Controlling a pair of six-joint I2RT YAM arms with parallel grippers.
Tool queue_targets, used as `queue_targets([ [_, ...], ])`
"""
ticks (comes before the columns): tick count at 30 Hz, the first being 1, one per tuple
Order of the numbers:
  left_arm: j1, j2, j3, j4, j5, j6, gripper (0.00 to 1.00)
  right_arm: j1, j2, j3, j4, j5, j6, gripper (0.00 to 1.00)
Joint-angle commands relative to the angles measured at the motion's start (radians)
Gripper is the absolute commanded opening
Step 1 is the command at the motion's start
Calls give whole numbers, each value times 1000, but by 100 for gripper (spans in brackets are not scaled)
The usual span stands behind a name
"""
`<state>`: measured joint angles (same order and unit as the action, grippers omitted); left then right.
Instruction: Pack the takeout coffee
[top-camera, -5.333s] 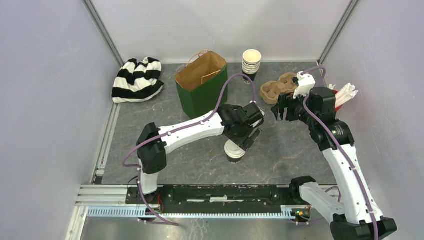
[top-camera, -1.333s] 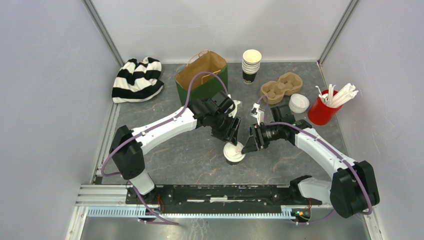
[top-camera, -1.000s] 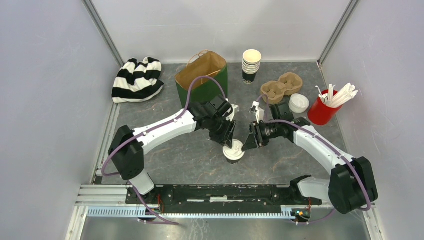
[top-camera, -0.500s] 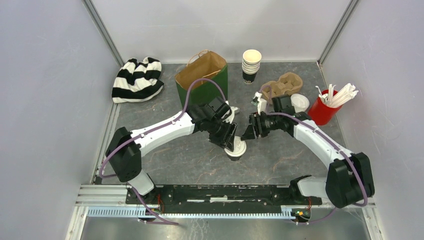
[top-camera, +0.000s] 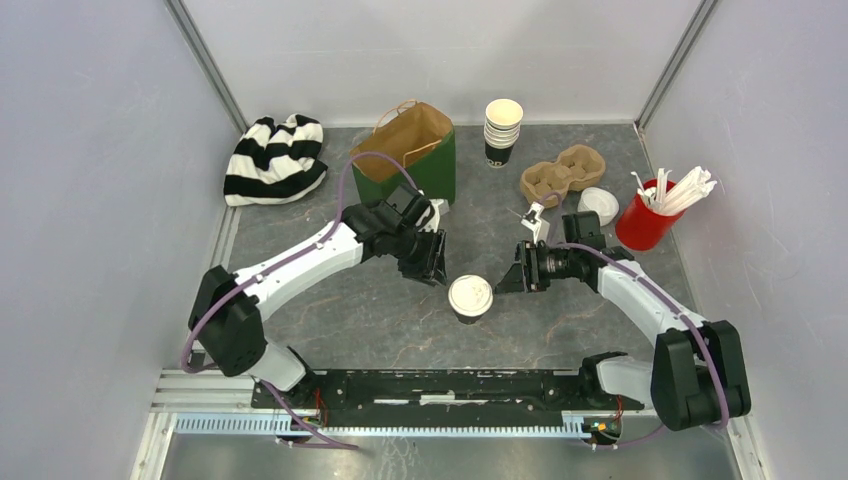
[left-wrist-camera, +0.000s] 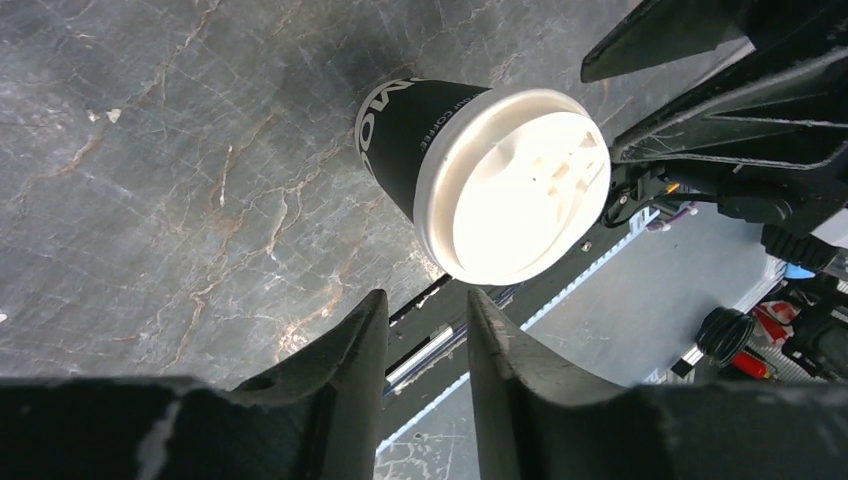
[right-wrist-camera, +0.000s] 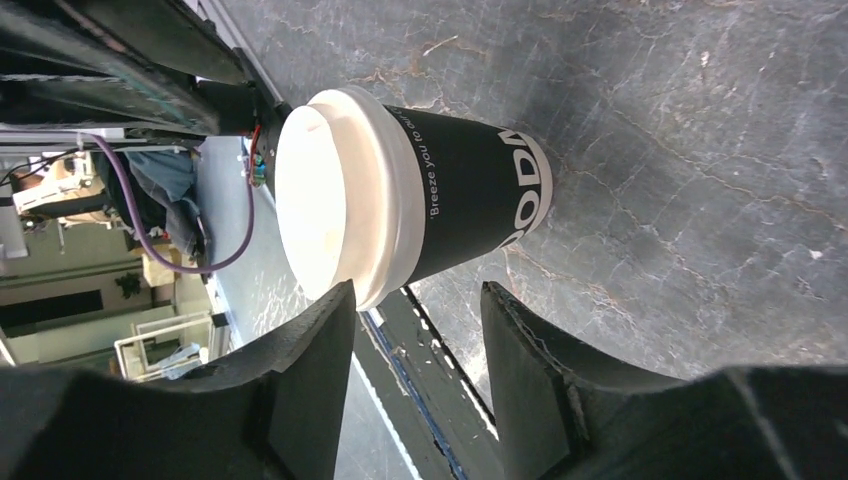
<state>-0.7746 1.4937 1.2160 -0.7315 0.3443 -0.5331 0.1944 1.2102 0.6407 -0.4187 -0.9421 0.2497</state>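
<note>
One takeout coffee cup (top-camera: 470, 298), dark with a white lid, stands upright on the grey table between my two grippers. My left gripper (top-camera: 433, 268) is just to its left, open, with nothing between its fingers. To the cup's right my right gripper (top-camera: 509, 280) is open too and holds nothing. The left wrist view has the cup (left-wrist-camera: 420, 140) beyond the left gripper (left-wrist-camera: 425, 308), clear of it. In the right wrist view the cup (right-wrist-camera: 470, 195) lies just past the right gripper (right-wrist-camera: 418, 298), its lid close to one fingertip. A loose white lid (top-camera: 598, 204) lies beside the carrier.
A green paper bag (top-camera: 410, 175) stands open behind the left arm. At the back are a stack of empty cups (top-camera: 503, 128) and a cardboard cup carrier (top-camera: 560, 172). A red cup of white stirrers (top-camera: 645, 222) stands at right, a striped cloth (top-camera: 275, 158) at back left.
The left gripper, which was down on the cup's lid, has drawn back to the left. The right gripper has come down to the right of the cup. The lidded cup now stands alone.
</note>
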Motion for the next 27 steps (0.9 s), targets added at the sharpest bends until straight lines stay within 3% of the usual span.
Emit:
queue_targets([
  [1, -3, 60, 11, -11, 37, -47, 39, 4, 8, -23, 94, -70, 27, 53],
  [27, -20, 121, 48, -22, 53, -29, 44, 36, 13, -62, 136, -54, 48, 52],
])
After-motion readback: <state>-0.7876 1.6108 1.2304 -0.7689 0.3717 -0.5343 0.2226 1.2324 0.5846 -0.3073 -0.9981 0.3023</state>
